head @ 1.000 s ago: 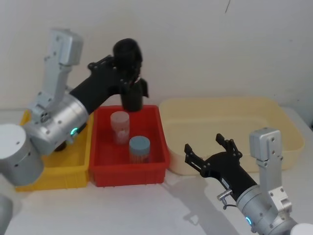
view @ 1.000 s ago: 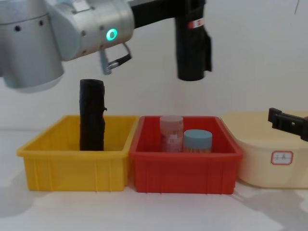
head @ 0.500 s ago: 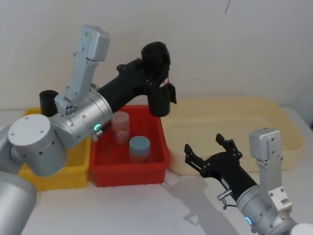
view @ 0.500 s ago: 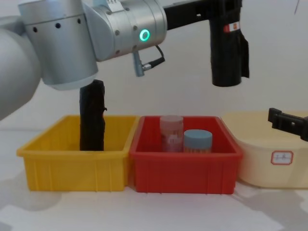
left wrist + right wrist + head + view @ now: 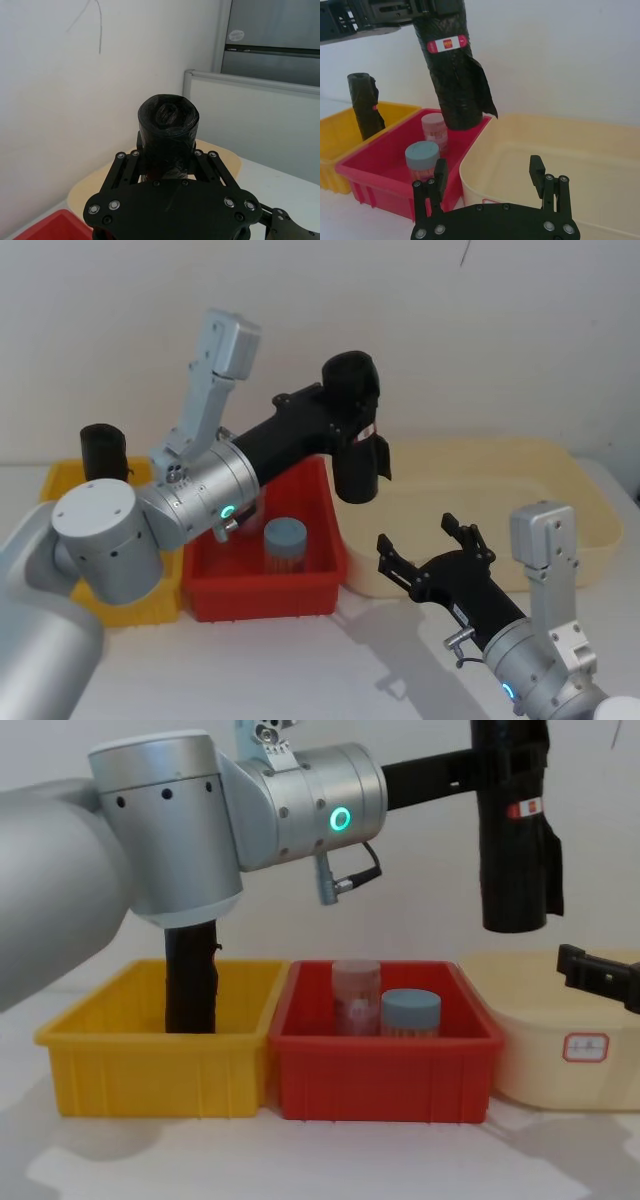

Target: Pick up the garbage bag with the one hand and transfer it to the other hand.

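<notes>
The garbage bag (image 5: 356, 452), a black roll with a red-and-white sticker, hangs upright in the air over the seam between the red bin and the cream tub. My left gripper (image 5: 345, 420) is shut on its upper part, its silver-grey arm showing a green ring. In the chest view the garbage bag (image 5: 515, 860) hangs high at the right under the left gripper (image 5: 505, 775). From the left wrist, the left gripper (image 5: 167, 154) clasps the garbage bag (image 5: 168, 127). My right gripper (image 5: 420, 535) stands open, low in front of the tub, below and right of the bag. In the right wrist view the right gripper (image 5: 488, 169) faces the garbage bag (image 5: 454, 80).
A yellow bin (image 5: 100, 1065) at the left holds a plain black roll (image 5: 190, 985). The red bin (image 5: 385, 1070) in the middle holds a pink jar (image 5: 355, 995) and a blue-lidded jar (image 5: 410, 1012). The cream tub (image 5: 470, 510) sits at the right. A wall stands close behind.
My left arm has carried the garbage bag to the right, from over the red bin's back to the tub's near edge. The right arm has not moved.
</notes>
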You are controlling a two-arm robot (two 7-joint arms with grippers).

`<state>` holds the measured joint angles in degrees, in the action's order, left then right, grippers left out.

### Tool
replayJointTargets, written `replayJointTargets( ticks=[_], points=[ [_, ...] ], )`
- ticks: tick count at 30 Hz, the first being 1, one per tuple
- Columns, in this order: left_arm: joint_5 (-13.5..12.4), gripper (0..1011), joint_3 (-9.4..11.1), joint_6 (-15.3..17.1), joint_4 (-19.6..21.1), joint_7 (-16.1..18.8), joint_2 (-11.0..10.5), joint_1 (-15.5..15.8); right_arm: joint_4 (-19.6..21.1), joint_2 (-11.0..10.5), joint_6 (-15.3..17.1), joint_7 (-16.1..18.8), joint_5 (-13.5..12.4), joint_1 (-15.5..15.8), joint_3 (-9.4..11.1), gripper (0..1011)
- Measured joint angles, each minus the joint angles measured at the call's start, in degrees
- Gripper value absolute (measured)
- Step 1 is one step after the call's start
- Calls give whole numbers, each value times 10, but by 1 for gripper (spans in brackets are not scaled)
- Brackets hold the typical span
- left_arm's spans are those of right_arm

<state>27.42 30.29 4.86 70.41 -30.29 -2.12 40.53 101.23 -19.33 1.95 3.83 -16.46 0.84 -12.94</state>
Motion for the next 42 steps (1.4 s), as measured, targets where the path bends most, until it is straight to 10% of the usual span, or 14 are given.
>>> replayJointTargets(
  ticks=[42],
  points=[
    [11,390,14,9,-20,-11,10,6,-93,67,-46,-55,111,-79,-34,999]
  ],
)
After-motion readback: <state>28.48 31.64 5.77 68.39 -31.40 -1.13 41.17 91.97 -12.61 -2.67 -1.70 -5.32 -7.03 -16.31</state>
